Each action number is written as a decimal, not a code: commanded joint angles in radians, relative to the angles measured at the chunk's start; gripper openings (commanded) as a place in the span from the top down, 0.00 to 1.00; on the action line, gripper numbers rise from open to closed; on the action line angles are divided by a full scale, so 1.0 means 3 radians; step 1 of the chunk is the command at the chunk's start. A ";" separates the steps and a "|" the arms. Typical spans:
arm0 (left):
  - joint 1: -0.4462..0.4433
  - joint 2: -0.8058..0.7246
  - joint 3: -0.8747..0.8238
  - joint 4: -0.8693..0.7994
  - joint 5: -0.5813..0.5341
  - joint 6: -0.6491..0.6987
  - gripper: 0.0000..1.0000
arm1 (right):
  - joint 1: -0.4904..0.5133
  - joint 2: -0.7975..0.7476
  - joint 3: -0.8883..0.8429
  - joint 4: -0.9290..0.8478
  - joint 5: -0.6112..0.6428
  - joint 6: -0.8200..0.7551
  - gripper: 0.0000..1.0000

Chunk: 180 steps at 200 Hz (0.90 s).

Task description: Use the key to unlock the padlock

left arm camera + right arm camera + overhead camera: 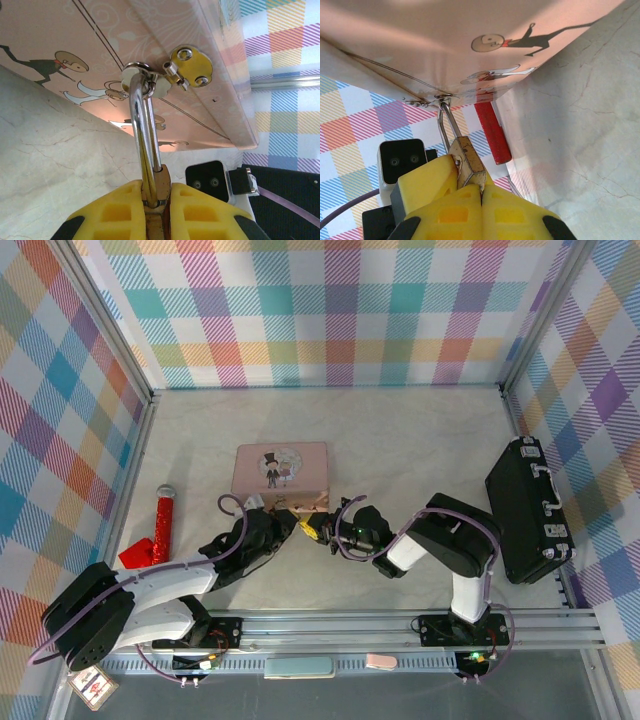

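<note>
The small brass padlock [163, 181] hangs by its silver shackle [141, 125] from the gold hasp [192, 65] on the front of the pink tin [280, 470]. My left gripper [159, 210] is shut on the padlock body, one yellow finger on each side. In the right wrist view the padlock [468, 159] shows its bottom face. My right gripper [482, 192] is shut with its fingertips pressed up to that face. A thin silver sliver of the key [480, 183] shows between them; the remainder of it is hidden. In the top view both grippers [293, 524] [324, 532] meet just in front of the tin.
A red-and-silver toy microphone [162, 525] lies at the left with a red scrap [135, 555] beside it. A black case [530, 510] stands at the right wall. Plaid walls close in the table on three sides.
</note>
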 commanded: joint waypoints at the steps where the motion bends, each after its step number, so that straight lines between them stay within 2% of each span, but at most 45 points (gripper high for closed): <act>1: -0.0205 -0.0120 0.0035 0.0406 0.0423 0.0014 1.00 | -0.0078 -0.0083 0.0055 0.0096 0.0241 -0.0069 1.00; 83: -0.0315 0.0263 0.0110 0.0822 0.0554 -0.0101 1.00 | -0.0081 -0.0069 0.0076 0.0207 0.0258 -0.0098 1.00; 180: -0.0345 0.0045 0.0188 0.0379 0.0407 0.0017 1.00 | -0.0121 -0.0083 0.0010 0.0193 0.0271 -0.0159 1.00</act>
